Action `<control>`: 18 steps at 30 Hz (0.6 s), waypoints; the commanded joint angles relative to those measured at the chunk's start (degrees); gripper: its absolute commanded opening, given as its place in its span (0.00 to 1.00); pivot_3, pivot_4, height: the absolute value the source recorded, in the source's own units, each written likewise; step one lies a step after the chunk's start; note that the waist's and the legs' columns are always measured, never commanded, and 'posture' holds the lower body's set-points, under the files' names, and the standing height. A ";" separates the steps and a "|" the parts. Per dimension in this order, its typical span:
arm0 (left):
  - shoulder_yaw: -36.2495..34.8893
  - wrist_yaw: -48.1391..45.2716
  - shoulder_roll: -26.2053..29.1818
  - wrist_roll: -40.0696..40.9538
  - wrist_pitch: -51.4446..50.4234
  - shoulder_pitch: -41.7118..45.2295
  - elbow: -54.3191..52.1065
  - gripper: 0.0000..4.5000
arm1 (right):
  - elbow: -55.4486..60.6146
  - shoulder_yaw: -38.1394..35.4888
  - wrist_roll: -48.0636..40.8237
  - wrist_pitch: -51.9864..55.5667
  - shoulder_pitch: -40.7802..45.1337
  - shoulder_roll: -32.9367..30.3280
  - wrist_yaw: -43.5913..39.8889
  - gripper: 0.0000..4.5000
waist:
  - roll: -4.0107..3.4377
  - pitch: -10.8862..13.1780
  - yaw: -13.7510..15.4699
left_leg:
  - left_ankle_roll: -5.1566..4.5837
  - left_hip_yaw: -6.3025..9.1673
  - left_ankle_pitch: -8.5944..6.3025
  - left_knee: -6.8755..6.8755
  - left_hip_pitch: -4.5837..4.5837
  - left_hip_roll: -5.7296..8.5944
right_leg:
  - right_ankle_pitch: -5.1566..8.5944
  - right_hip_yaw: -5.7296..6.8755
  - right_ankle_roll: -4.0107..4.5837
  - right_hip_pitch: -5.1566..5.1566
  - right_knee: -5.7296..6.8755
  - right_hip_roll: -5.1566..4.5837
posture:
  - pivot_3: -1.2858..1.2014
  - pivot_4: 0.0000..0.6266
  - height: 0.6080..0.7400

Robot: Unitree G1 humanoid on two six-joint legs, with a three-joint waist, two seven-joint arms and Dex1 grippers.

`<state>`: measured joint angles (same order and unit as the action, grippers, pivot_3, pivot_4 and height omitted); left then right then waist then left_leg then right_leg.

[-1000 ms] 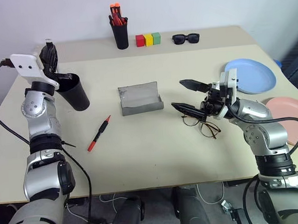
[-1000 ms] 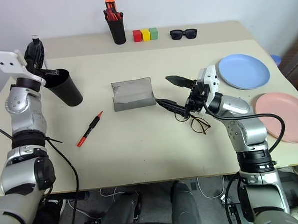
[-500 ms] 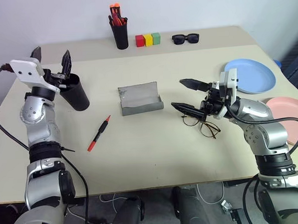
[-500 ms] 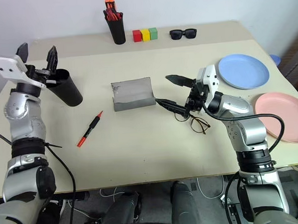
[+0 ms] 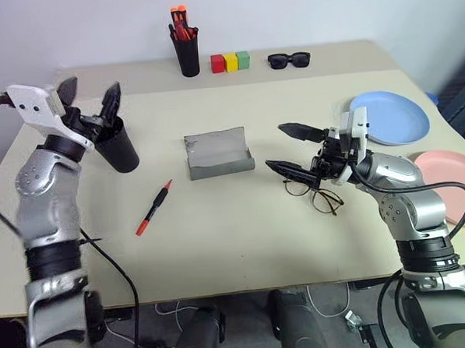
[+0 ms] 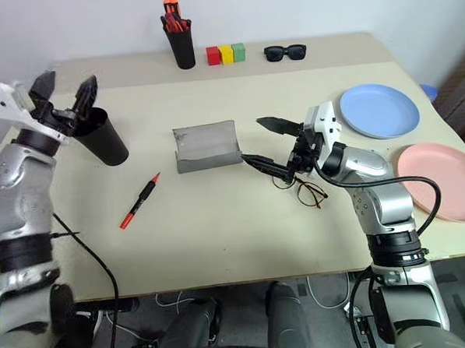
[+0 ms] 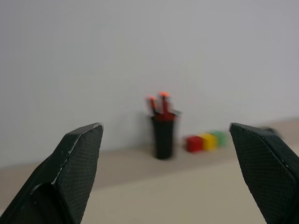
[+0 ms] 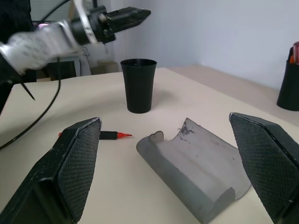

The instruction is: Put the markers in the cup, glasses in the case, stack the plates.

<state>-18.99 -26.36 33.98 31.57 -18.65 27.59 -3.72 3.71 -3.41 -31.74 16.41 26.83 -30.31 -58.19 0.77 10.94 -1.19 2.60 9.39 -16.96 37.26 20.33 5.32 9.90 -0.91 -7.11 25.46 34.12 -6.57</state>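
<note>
Left eye view: left gripper (image 5: 90, 99) hovers above the cup (image 5: 116, 143) at 10 o'clock, fingers spread wide, empty. Right gripper (image 5: 291, 149), also wide open and empty, hangs over the glasses (image 5: 315, 194). The open case (image 5: 218, 154) sits at the surface's centre; the marker (image 5: 154, 208) lies at 8 o'clock from it. Blue plate (image 5: 397, 118) and pink plate (image 5: 451, 184) lie at 3 o'clock.

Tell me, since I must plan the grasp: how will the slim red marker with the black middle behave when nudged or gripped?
The slim red marker with the black middle looks round and lies flat on the smooth beige table, so it probably rolls if nudged sideways. It looks stiff and light. Its thin body likely leaves little to pinch.
</note>
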 commanded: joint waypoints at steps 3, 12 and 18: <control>0.12 4.01 5.95 10.60 -23.44 -9.79 -20.32 0.99 | 1.71 -1.27 -0.54 -0.68 -0.24 -0.36 -0.20 1.00 | -0.01 0.00 0.11 | -0.01 -0.02 -0.01 -0.02 -0.04 -0.03 | 0.00 -0.02 0.01 0.00 0.00 0.07 | 0.52 0.24 1.00; 9.27 14.84 7.02 5.88 -42.95 -12.17 -24.21 0.99 | 1.93 -0.73 -0.36 0.45 -1.02 -1.69 -1.90 1.00 | -0.01 0.00 0.51 | 0.03 -0.02 0.02 0.06 -0.07 0.03 | 0.01 -0.05 0.02 -0.09 -0.01 0.16 | 0.52 0.24 1.00; 16.26 12.34 6.88 2.51 -47.97 -2.99 -15.28 0.99 | 5.82 -0.07 -2.10 4.79 -6.00 -6.64 -6.34 1.00 | 0.00 0.00 0.99 | 0.03 -0.01 0.02 0.08 -0.02 0.06 | 0.01 -0.04 0.03 -0.10 -0.04 0.16 | 0.52 0.24 1.00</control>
<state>-3.25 -13.40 40.61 35.30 -66.02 23.41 -20.11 6.63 -2.95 -32.77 21.08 20.53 -36.21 -63.81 0.77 10.95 -0.20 2.63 9.36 -16.94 37.34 20.30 5.38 9.91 -0.95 -7.08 25.36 34.07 -6.41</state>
